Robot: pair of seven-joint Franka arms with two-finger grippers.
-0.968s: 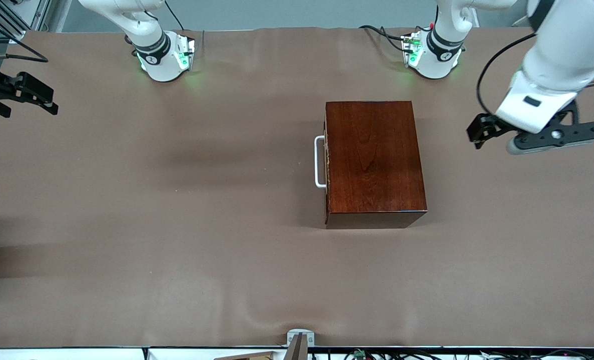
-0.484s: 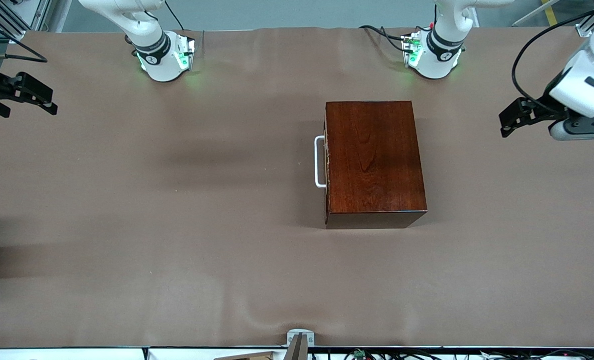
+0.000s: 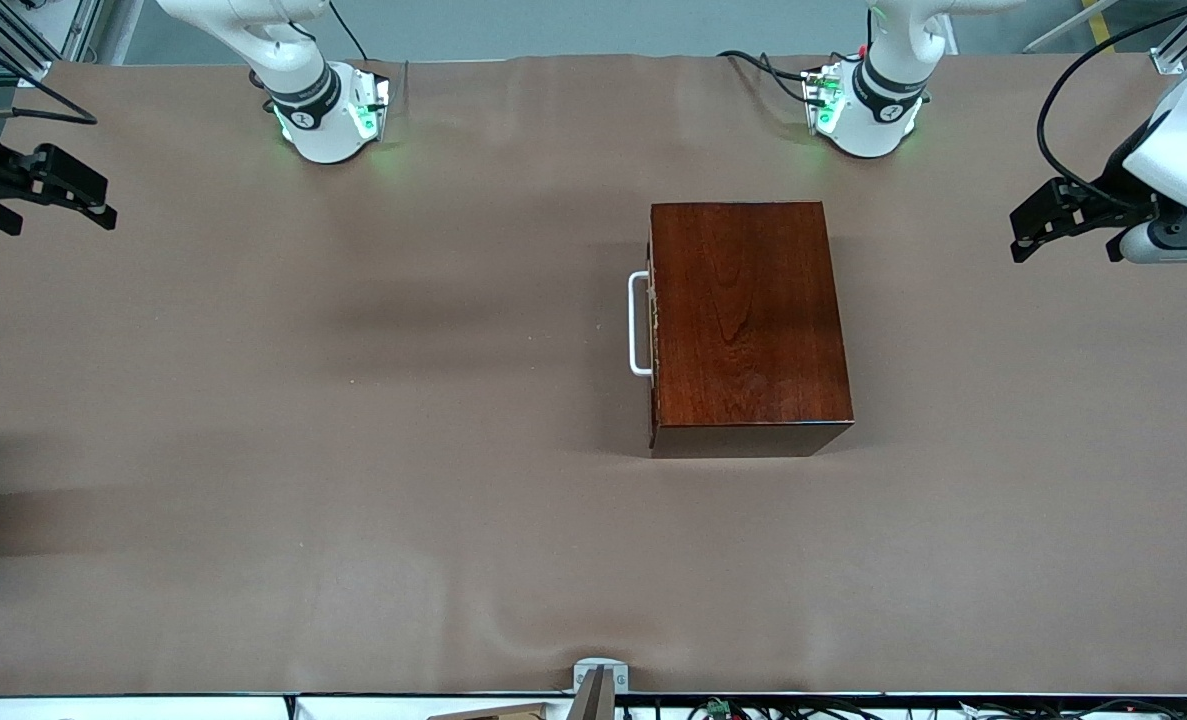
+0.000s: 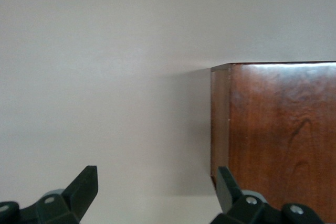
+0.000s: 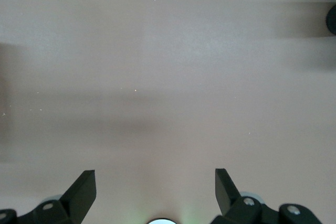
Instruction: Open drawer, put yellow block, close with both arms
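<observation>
Two grippers hang high at the tabletop's ends, each with fingers spread apart and nothing between them. The left gripper (image 3: 1063,222) is over the edge at the left arm's end, the right gripper (image 3: 48,190) over the edge at the right arm's end. The box (image 3: 748,325) sits near the middle of the tabletop (image 3: 353,400), toward the left arm's base, with its drawer (image 3: 653,330) closed and the white handle (image 3: 637,324) facing the right arm's end. Wide bare cloth lies on every side of it. The left wrist view shows the box's corner (image 4: 273,129) past the left gripper's fingertips (image 4: 84,184); the right wrist view shows cloth and a round black object past the right gripper's fingertips (image 5: 84,184). No view shows the yellow block.
</observation>
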